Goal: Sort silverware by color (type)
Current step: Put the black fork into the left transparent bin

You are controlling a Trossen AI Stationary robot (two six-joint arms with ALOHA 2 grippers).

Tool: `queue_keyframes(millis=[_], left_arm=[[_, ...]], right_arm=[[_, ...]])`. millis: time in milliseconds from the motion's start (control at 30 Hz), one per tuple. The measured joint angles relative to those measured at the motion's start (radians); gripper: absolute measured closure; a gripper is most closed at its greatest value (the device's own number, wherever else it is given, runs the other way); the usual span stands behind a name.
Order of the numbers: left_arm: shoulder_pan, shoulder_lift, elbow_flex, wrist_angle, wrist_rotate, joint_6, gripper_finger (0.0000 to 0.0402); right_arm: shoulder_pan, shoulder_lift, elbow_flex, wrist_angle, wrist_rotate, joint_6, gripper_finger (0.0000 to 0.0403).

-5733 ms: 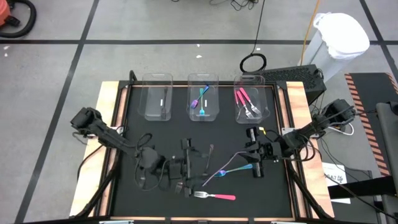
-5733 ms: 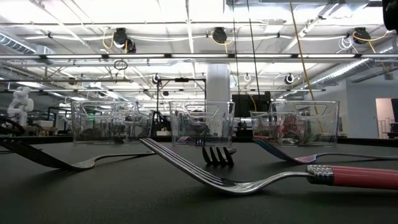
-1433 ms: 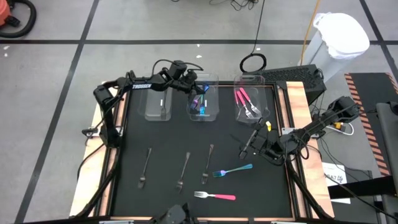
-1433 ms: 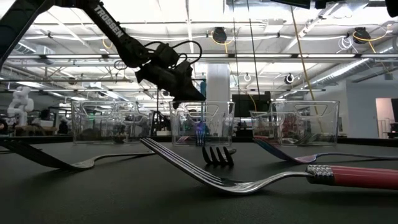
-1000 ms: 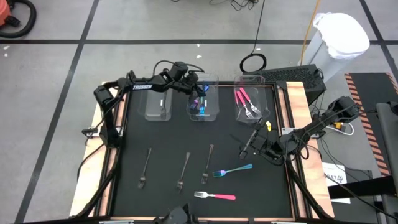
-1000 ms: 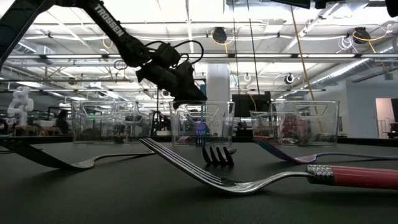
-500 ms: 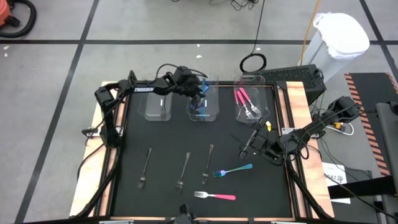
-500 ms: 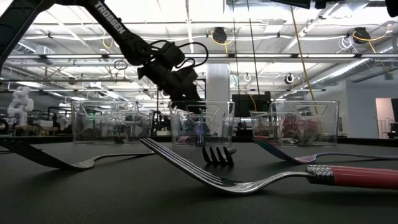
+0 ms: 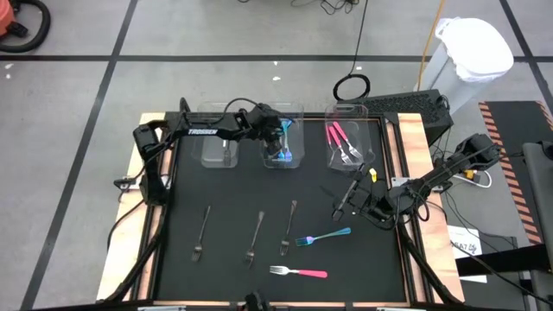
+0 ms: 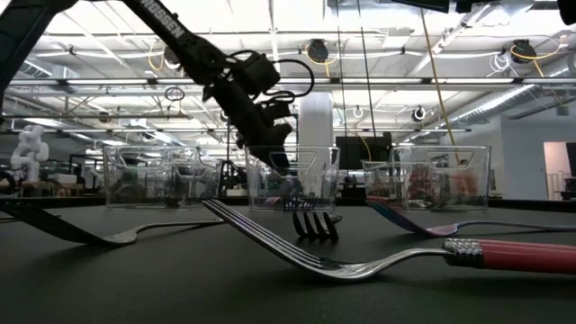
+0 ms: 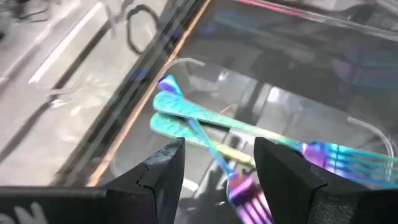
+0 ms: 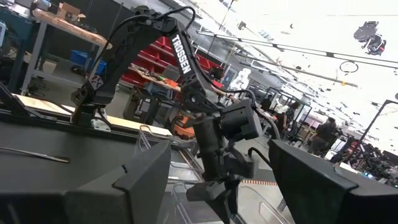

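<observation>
My left gripper [image 11: 217, 180] stands open over the middle clear bin [image 9: 282, 112], its fingertips dipping below the rim [image 10: 281, 163]. Under it, two teal-handled forks [image 11: 205, 121] and a blue-purple one lie crossed on the bin's floor, clear of the fingers. The right bin [image 9: 350, 111] holds pink-handled forks [image 9: 340, 141]. On the black mat lie three dark forks [image 9: 255, 238], a teal fork [image 9: 324, 235] and a pink-handled fork [image 9: 299, 272]. My right gripper [image 9: 346, 205] waits open low over the mat's right side, with nothing between its fingers [image 12: 140, 180].
A third clear bin [image 9: 219, 111] stands at the far left of the row. The mat is framed by wooden edges [image 9: 155, 181]. A white bag-lined bin [image 9: 471, 52] and a black box [image 9: 415, 105] stand beyond the table's far right corner.
My left gripper has moved from the far left rim of the middle bin toward the near edge and the right, over the bin's middle. It has tipped downward and sunk until its fingertips are below the rim.
</observation>
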Motion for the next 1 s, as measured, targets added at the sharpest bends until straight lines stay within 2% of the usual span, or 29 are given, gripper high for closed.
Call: queue_keyframes(millis=[133, 467, 600, 733, 1000], left_arm=[[-0.059, -0.051, 0.011, -0.055, -0.067, 0.000, 0.0207], [-0.232, -0.237, 0.000, -0.102, -0.108, -0.054, 0.0207], [-0.306, -0.273, -0.027, -0.116, -0.141, -0.082, 0.0207], [-0.394, -0.283, -0.062, -0.110, -0.141, -0.118, 0.0207], [-0.520, -0.286, -0.122, -0.066, -0.220, -0.158, 0.0207]], right_arm=[[0.000, 0.000, 0.000, 0.000, 0.001, -0.001, 0.0133], [0.000, 0.000, 0.023, -0.012, 0.000, 0.044, 0.0133], [0.000, 0.000, 0.058, -0.069, -0.068, 0.123, 0.0133], [0.000, 0.000, 0.112, -0.211, -0.152, 0.250, 0.0133], [0.020, 0.008, 0.200, -0.717, -0.187, 0.648, 0.0133]])
